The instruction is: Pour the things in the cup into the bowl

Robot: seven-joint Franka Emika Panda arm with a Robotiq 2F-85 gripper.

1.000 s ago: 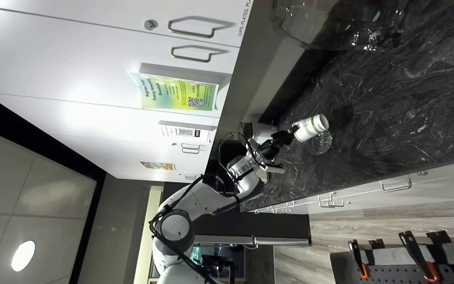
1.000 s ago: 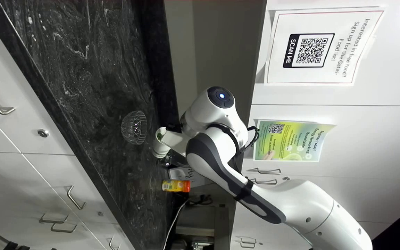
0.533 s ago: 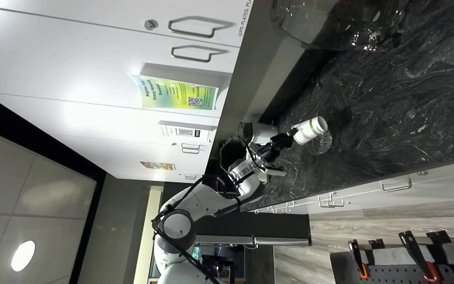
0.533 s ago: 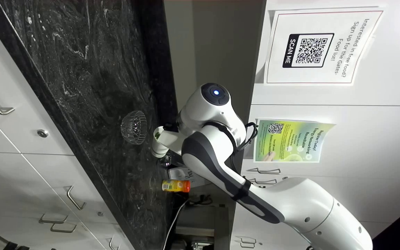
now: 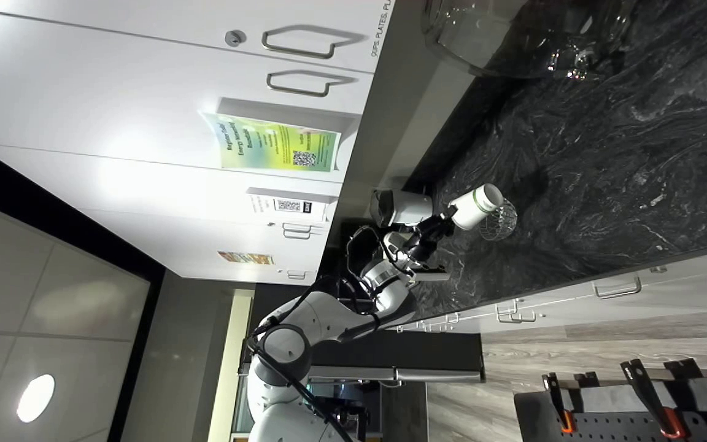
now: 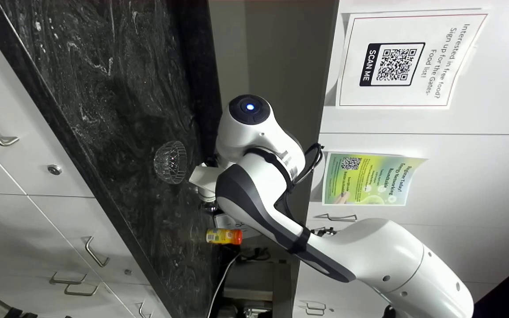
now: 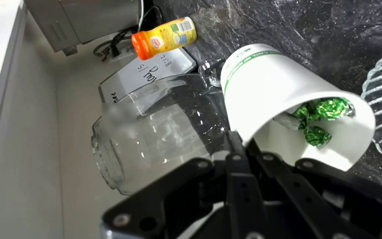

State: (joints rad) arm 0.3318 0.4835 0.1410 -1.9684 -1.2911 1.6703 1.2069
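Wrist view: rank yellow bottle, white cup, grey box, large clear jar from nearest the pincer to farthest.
1. White cup, pinched at its rim.
2. Large clear jar, left of the cup.
3. Yellow bottle, beyond the jar.
4. Grey box, top left.

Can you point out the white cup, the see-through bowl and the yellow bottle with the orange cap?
White cup [image 7: 272,84]: in the wrist view, on the outside of its wall.
See-through bowl [image 6: 164,163]: in an exterior view, on its side wall.
Yellow bottle [image 7: 166,37]: in the wrist view, on its printed side.

White cabinets [image 5: 145,92] — black marbled countertop [image 5: 611,166] — wood-look floor [image 5: 574,350], round ceiling light [image 5: 36,398].
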